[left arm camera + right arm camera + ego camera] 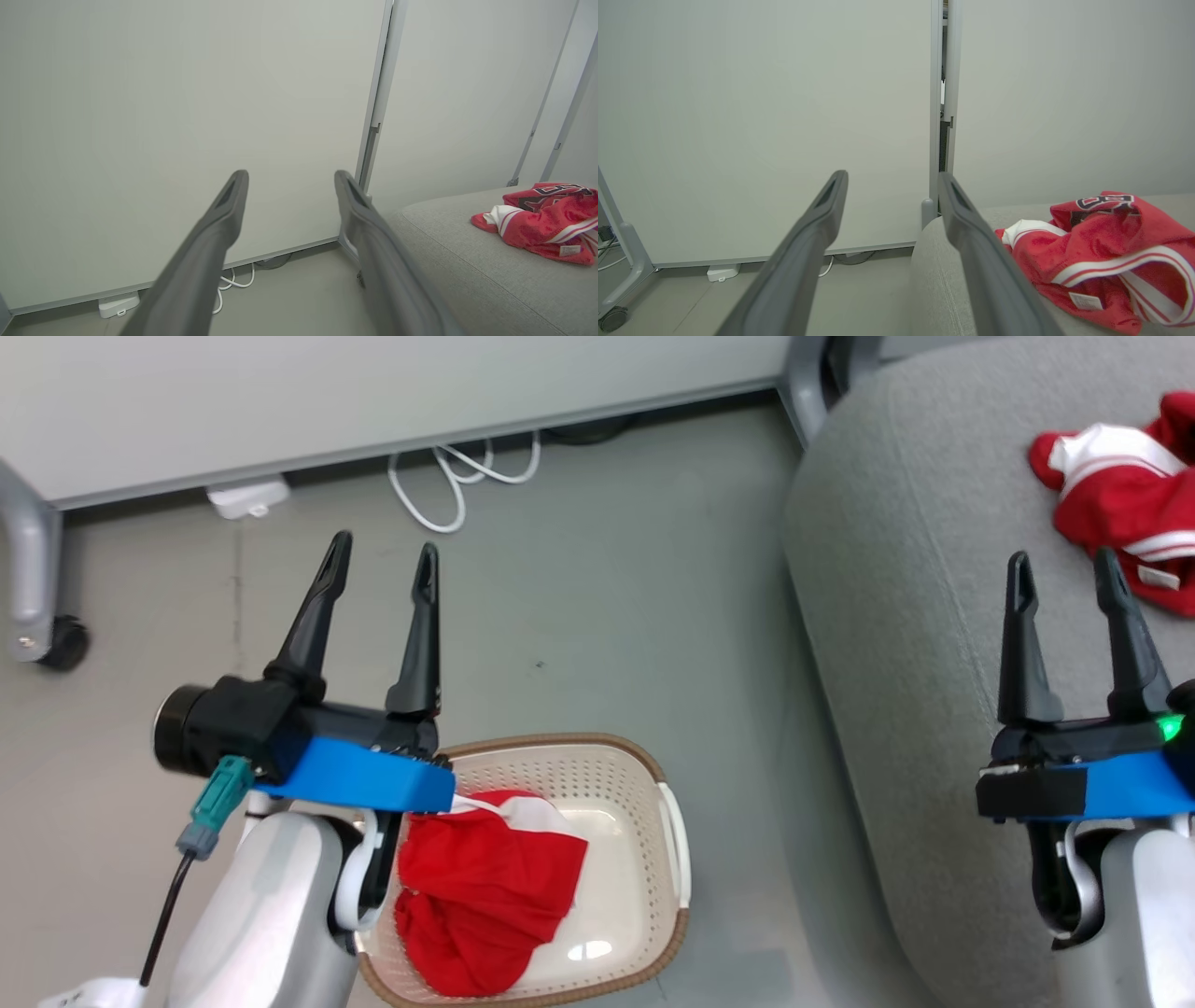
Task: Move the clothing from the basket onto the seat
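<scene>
Head view: the left pincer hangs above the basket's left rim, fingers wide and empty. 1 red garment lies inside the basket. The right pincer, equally wide and empty, hovers over the sofa's near edge. Both wrist views: the lettered garment rests on the sofa, back from its rounded edge.

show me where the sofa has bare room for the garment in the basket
The sofa is bare from its rounded edge nearest the basket across to the red jersey at the head view's upper right; the stretch by the open right gripper is free. Crowded only around that jersey.
</scene>
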